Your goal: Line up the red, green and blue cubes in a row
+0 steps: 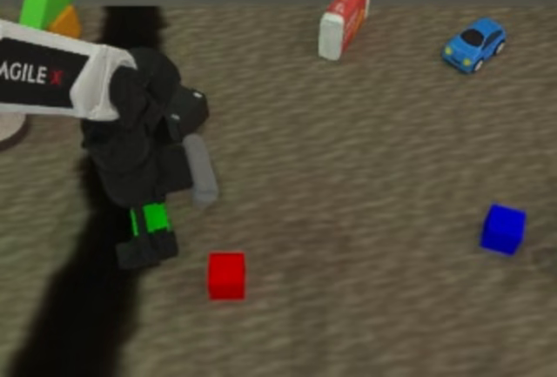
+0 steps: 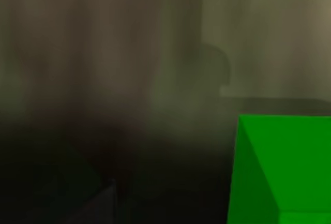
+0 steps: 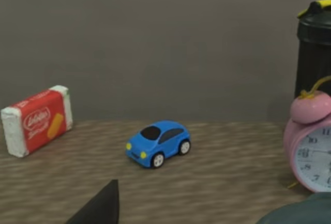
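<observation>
Our left hand [image 1: 146, 239] is open at the green cube [image 1: 150, 218]; it seems light, rigid, and likely slick.

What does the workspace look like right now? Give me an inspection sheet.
Surface: brown table.
Job's things: green cube at the left gripper's open fingers; red cube just to its right, apart; blue cube far right.
Clutter: biscuit pack, blue toy car, green wedge block with an orange piece; pink alarm clock and black bin in the right wrist view.
Grippers: left gripper low at the table's left; right gripper parked, out of the top view.
Cables: nothing seen.
Surroundings: plain grey backdrop.
</observation>
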{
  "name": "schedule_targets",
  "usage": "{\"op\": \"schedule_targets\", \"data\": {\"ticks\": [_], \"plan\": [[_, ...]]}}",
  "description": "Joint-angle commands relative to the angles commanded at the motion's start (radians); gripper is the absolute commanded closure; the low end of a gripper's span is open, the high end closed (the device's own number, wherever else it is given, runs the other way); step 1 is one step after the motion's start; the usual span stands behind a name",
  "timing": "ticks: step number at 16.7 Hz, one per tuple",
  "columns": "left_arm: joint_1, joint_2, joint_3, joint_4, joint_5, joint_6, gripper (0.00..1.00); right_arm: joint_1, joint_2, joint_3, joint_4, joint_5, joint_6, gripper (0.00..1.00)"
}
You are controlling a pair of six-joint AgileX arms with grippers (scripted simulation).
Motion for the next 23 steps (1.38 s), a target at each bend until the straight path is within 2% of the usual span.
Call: {"op": "schedule_targets", "data": {"ticks": [2, 15, 23], "plan": [[0.0, 0.0, 0.0, 0.0, 0.0, 0.0, 0.0, 0.0, 0.0, 0.0, 0.0, 0.0, 0.0, 0.0], [0.0, 0.0, 0.0, 0.0, 0.0, 0.0, 0.98, 0.0, 0.0, 0.0, 0.0, 0.0, 0.0, 0.0], [0.0, 0.0, 0.0, 0.0, 0.0, 0.0, 1.0, 0.0, 0.0, 0.0, 0.0, 0.0, 0.0, 0.0]]}}
